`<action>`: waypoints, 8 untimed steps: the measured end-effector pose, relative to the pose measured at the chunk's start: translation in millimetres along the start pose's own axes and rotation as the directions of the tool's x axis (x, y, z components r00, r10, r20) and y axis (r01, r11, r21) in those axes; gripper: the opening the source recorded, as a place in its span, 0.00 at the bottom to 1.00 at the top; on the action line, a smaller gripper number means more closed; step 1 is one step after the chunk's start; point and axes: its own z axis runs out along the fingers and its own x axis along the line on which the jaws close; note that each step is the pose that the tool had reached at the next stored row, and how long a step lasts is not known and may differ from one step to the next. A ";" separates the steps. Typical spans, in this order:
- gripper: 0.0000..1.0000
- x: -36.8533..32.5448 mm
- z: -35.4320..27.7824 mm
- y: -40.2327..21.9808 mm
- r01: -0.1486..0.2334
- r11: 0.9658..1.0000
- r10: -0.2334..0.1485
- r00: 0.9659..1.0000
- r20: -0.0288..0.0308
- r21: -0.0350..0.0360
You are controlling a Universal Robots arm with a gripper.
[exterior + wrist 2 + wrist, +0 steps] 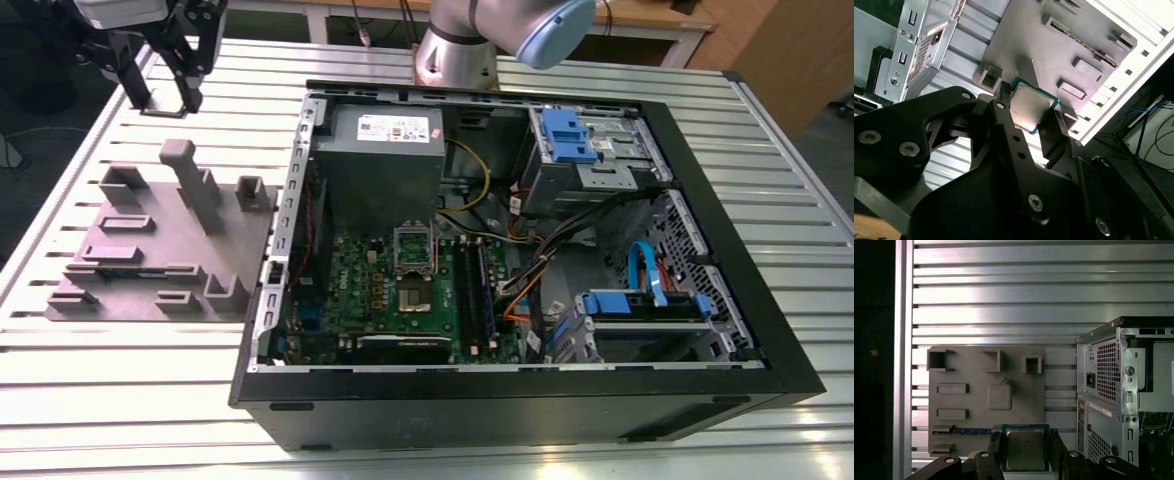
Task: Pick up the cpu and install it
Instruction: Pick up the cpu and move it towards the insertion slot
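Your pincer (1025,447) pinches the cpu (1025,450) by two opposite edges, over the tabletop (80,130) near the grey fixture (160,250), outside the computer case (534,400); carry it level; that edge hold looks slim, so move gently.

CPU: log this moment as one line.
end effector: shut on cpu | where: above table near grey fixture, exterior view's left of case | install: not done

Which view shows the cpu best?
The first wrist view: the cpu faces the camera squarely between the fingers. The second wrist view shows it tilted, one edge behind a finger. Exterior view: too small to tell.
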 end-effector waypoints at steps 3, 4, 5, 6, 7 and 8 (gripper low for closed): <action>0.47 -2.6 -0.1 0.1 0.000 1.000 0.000 1.000 0.000 0.000; 0.47 -3.3 -0.1 0.1 0.000 1.000 0.000 1.000 0.000 0.000; 0.47 -4.0 -0.2 0.1 0.000 1.000 0.000 1.000 0.000 0.000; 0.47 -4.7 -0.1 0.1 0.000 1.000 0.000 1.000 0.000 0.000; 0.47 -5.4 -0.1 0.1 0.000 1.000 0.000 1.000 0.000 0.000; 0.47 -5.9 -0.1 0.1 0.000 1.000 0.000 1.000 0.000 0.000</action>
